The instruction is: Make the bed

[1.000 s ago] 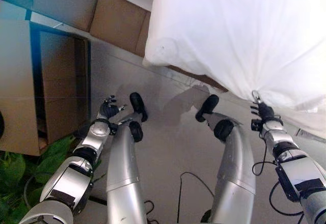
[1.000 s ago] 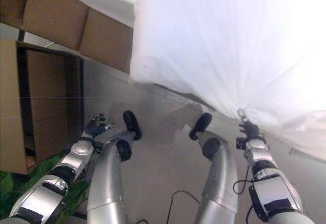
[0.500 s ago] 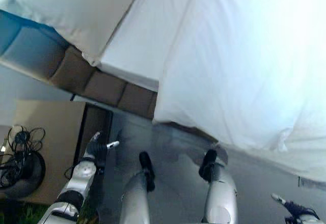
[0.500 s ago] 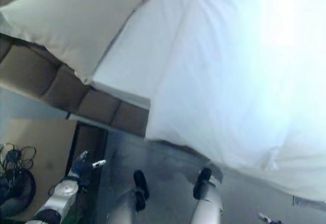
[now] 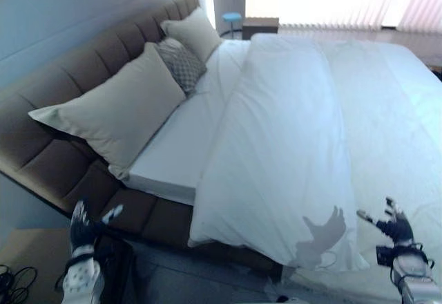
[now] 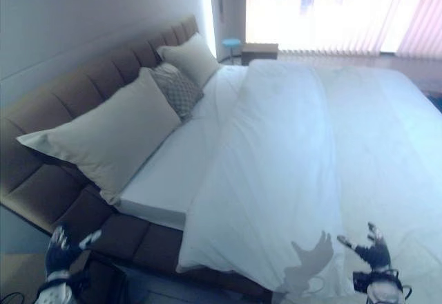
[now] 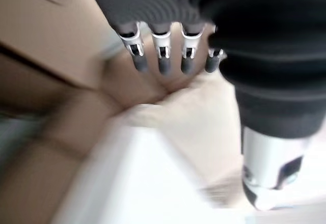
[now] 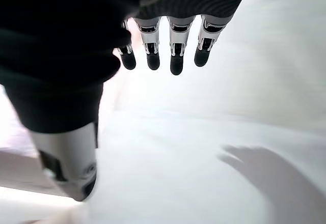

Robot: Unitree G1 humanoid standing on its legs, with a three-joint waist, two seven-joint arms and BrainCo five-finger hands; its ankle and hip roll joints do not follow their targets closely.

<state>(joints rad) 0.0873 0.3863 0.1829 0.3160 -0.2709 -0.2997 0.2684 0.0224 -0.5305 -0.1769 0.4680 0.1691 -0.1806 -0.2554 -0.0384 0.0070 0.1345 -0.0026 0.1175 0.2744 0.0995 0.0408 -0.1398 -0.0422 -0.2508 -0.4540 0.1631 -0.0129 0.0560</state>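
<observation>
A white duvet [image 5: 311, 131] lies spread over the bed, its near corner hanging over the bed's edge. A strip of bare white sheet [image 5: 186, 131] shows between the duvet and the pillows. A large cream pillow [image 5: 114, 114], a grey patterned cushion [image 5: 181, 65] and a second cream pillow [image 5: 197, 34] lean on the brown padded headboard [image 5: 62, 110]. My right hand [image 5: 394, 229] is raised over the duvet's near edge, open and holding nothing. My left hand [image 5: 83, 226] is up beside the headboard's near end, open and holding nothing.
A small blue stool [image 5: 233, 19] and a low cabinet [image 5: 261, 26] stand past the far end of the bed, under a window with bright vertical blinds [image 5: 331, 0]. A brown nightstand [image 5: 27, 259] sits at the lower left, beside the headboard.
The camera has tilted up from the floor to the whole bed. My right hand has let go of the duvet's corner and is now open; both hands are raised.
</observation>
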